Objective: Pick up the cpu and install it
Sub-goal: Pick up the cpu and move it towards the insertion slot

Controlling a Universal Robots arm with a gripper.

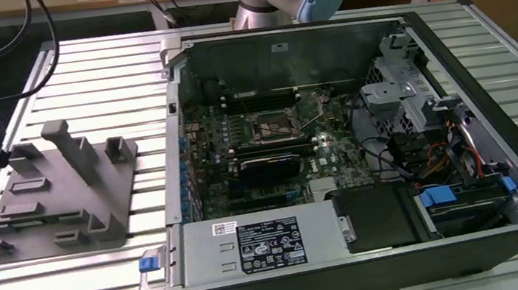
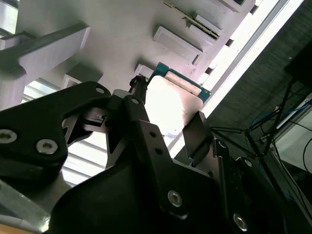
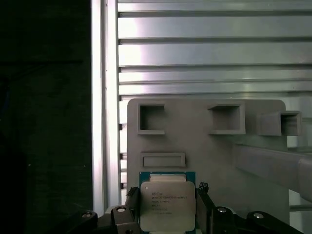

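Cpu [image 3: 167,207] — silver-topped, on its green board — sits between the two fingers of the pincer [image 3: 166,194] in the first wrist view. A dark finger lies against each side edge, so the pincer looks to be pinching the chip by those edges. The second wrist view agrees: the chip's pale face and teal rim lie between the black fingers [image 2: 197,130], one at each side. Behind the chip is the grey holder block [image 3: 195,146] with its square recesses, resting on the slatted metal desk [image 3: 209,48]. The cpu is lifted clear of the holder.

In the exterior view the holder block stands toward the exterior view's left. It is well apart from the open computer case [image 1: 307,54] at the right, whose board carries the black socket frame [image 1: 270,125] near its middle.

By judgement the step in hand is the pick-up — the grasp at the holder looks made and the install is not yet begun. What lies ahead calls for a firm, level hold by the edges so the chip neither slips nor tilts, and for a square match of chip to socket. Whether the socket frame stands open is too small to tell.
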